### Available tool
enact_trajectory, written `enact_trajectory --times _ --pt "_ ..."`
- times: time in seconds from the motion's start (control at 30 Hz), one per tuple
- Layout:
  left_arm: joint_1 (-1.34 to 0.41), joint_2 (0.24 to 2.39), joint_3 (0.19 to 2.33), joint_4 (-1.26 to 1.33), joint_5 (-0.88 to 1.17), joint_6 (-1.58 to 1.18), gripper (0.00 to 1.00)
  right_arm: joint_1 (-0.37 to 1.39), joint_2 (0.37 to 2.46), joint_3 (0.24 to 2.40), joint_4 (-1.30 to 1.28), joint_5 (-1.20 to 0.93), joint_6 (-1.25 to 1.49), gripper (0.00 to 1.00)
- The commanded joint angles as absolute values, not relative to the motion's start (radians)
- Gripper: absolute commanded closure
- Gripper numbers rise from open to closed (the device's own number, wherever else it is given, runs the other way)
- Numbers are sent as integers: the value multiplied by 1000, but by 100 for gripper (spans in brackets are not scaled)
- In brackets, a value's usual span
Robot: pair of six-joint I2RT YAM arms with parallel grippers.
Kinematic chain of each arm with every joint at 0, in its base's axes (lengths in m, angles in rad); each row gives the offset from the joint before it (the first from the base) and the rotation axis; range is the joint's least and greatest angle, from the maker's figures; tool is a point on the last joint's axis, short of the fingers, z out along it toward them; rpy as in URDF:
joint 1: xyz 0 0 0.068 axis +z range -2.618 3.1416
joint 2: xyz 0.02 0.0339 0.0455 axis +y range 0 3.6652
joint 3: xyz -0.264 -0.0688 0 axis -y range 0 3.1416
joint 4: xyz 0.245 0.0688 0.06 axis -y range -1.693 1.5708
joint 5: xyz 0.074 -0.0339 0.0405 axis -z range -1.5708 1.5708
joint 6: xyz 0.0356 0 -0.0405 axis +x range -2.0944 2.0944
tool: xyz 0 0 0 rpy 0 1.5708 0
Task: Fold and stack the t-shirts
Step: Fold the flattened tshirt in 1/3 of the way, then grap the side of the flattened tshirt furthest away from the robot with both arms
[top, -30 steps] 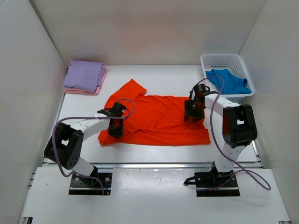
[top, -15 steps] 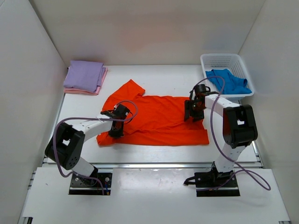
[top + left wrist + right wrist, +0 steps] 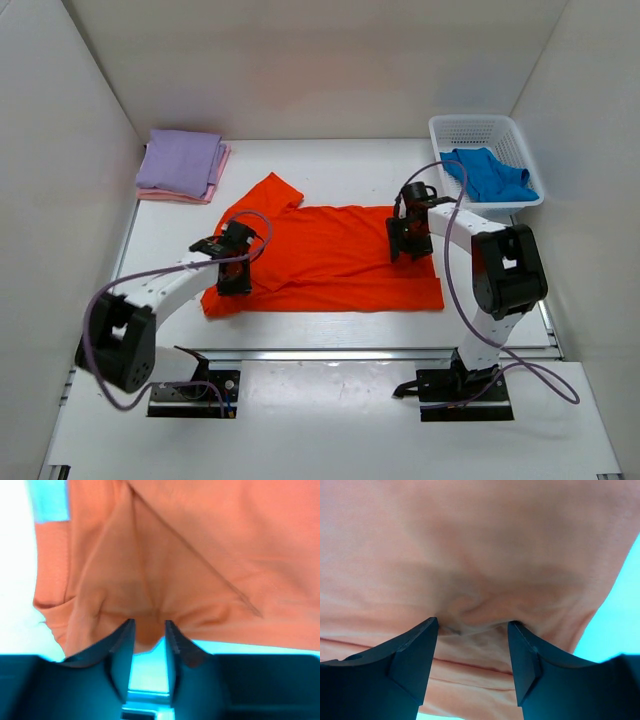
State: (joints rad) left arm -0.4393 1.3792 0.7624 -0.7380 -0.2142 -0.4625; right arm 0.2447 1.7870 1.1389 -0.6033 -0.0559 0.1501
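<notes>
The left pincer (image 3: 149,626) stands over the near left edge of the orange shirt (image 3: 330,255). Its jaws are a narrow gap apart with nothing between the tips, and creases run through the cloth below. The right pincer (image 3: 472,624) is spread wide, tips down on the same shirt towards its right end, with a low ridge of cloth puckered between them. On this view it is not clamped on anything. The orange shirt lies partly folded and nearly flat across the middle of the bench (image 3: 340,165), one sleeve pointing to the far left. A lengthwise fold shows along its near side. The lavender shirt (image 3: 180,160) sits folded on the pink shirt (image 3: 178,196) at the far left corner. The blue shirt (image 3: 490,175) lies crumpled in the white basket (image 3: 480,130) at the far right. Judgement: two shirts are done, and the step in hand is letting go of the orange shirt after its first fold. The next move calls for a secure pinch at both ends, then an even lift by both arms so the cloth turns over without dragging or bunching.
</notes>
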Motion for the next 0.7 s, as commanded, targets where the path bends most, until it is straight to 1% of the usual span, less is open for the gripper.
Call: enact_trajectory --times 0.0,0.03,0.07,0.13,0.17,0.2,0.23,0.27,0.33,0.37,0.47,0.5,0.53,0.6,0.67 --pt "-397 1232 842 -746 -123 -466 56 304 1692 1160 -568 -18 107 44" --pt "-388 1201 877 -749 -80 -468 54 314 1681 1182 -557 -12 106 44" --pt "-381 1189 925 -743 -55 -469 54 322 1654 1192 -551 -15 103 40" --pt "-374 1186 975 -723 15 -463 51 319 1608 1209 -500 -14 118 30" --pt "-367 1206 1012 -716 34 -459 52 315 1591 1212 -482 -11 130 23" --pt "-365 1213 1029 -706 29 -454 51 295 1583 1207 -442 -3 161 12" --pt "-361 1254 1067 -698 26 -446 51 287 1571 1200 -392 0 191 8" --pt "-351 1291 1095 -681 22 -436 51 258 1566 1193 -367 -2 208 7" --pt "-325 1351 1139 -655 20 -420 52 223 1585 1190 -307 20 267 9" --pt "-305 1399 1166 -644 21 -407 51 207 1607 1206 -281 31 284 12" --pt "-259 1529 1276 -617 11 -379 51 204 1676 1235 -242 107 343 28" --pt "-240 1590 1329 -620 15 -367 51 210 1712 1249 -236 115 353 39" --pt "-235 1624 1360 -621 6 -358 51 215 1745 1265 -239 151 371 42" --pt "-207 1769 1513 -659 3 -334 51 215 1794 1316 -241 198 383 43" --pt "-198 1877 1639 -724 2 -312 48 215 1842 1362 -265 225 411 42"
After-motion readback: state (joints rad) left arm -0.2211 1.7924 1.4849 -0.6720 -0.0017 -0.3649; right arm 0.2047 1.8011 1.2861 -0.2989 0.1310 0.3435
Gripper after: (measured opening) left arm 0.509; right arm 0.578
